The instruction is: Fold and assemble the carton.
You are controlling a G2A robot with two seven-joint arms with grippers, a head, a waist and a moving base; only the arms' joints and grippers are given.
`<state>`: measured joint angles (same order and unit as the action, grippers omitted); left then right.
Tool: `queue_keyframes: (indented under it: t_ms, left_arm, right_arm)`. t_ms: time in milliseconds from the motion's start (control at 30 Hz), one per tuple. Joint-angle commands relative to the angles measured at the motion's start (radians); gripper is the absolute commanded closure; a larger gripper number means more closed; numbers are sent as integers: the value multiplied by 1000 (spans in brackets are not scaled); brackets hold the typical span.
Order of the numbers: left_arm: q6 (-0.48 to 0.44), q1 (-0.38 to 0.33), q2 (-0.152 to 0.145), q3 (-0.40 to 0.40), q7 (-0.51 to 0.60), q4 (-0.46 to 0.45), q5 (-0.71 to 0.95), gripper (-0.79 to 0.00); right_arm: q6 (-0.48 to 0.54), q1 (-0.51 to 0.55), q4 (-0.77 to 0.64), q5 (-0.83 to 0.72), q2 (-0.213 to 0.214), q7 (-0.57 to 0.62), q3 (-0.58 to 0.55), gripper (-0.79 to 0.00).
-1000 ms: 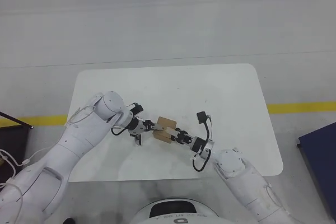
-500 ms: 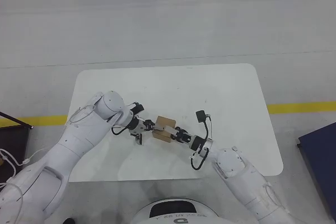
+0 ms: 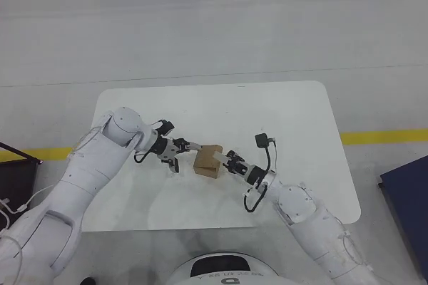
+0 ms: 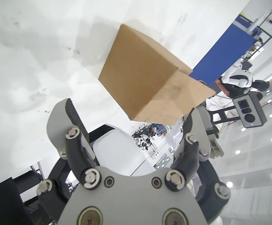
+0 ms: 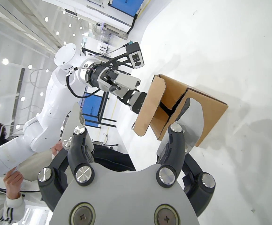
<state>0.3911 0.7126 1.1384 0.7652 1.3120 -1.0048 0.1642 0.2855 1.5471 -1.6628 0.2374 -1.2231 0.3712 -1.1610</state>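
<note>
One brown carton (image 3: 208, 161), part-folded, end flaps loose, near middle of white table (image 3: 292, 121), between arms. Two grippers: left gripper (image 3: 191, 147) fingers spread wide at one end of carton; right gripper (image 3: 229, 158) also spread, one finger (image 5: 192, 115) over flaps at opposite end. Neither clamps anything. Grey floor, yellow floor line (image 3: 392, 135), dark blue panel (image 3: 417, 206) beside table.

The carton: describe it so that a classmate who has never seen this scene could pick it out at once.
Start at the white table with rounded corners. Near its middle, the left tool and right tool face each other. Between them sits the carton: the only brown cardboard thing there, boxy, with loose flaps at one end.
</note>
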Motion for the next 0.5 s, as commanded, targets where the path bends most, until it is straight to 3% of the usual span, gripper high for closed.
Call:
queue_keyframes:
  t_ms: [0,133,467]
  left_arm:
    - [0,3,-12,31,-6,3,6,-785]
    - [2,19,-30,68,-8,2,1,-785]
    - [14,71,-41,67,-9,-14,-7,-785]
  right_arm:
    - [-22,6,-29,109,0,-74,2,-683]
    - [-58,25,-81,269,-2,-173,27,-640]
    - [-101,5,-111,403,-3,-113,80,-610]
